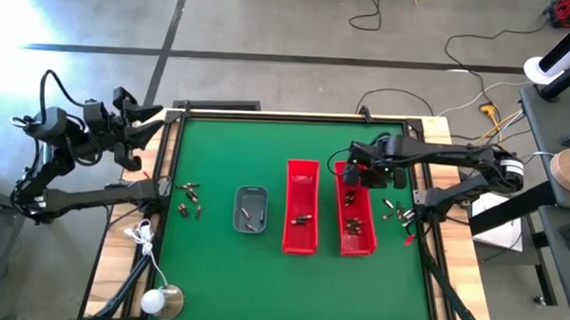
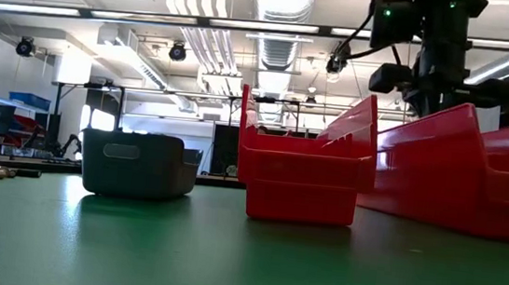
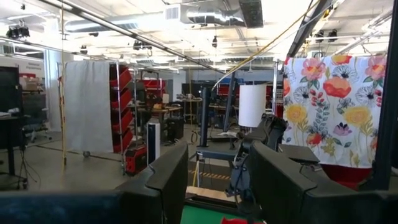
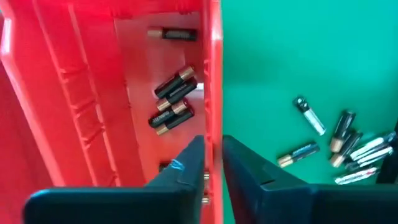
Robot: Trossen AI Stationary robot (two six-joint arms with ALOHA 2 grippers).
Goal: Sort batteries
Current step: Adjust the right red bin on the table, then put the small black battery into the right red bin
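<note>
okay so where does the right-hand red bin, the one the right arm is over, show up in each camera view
High view: the right red bin lies right of centre, under the right gripper.
Low view: it fills the right side, nearest the camera.
Left wrist view: not clearly in it.
Right wrist view: its floor and wall fill the left half, batteries inside.
Shared landmark: the green table, also seen in the low view and right wrist view.

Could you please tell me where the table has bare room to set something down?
The green table is bare along its near edge, except at the left end, and along the far strip beyond the grey tray. It is crowded around the two red bins and the loose batteries beside them.
</note>
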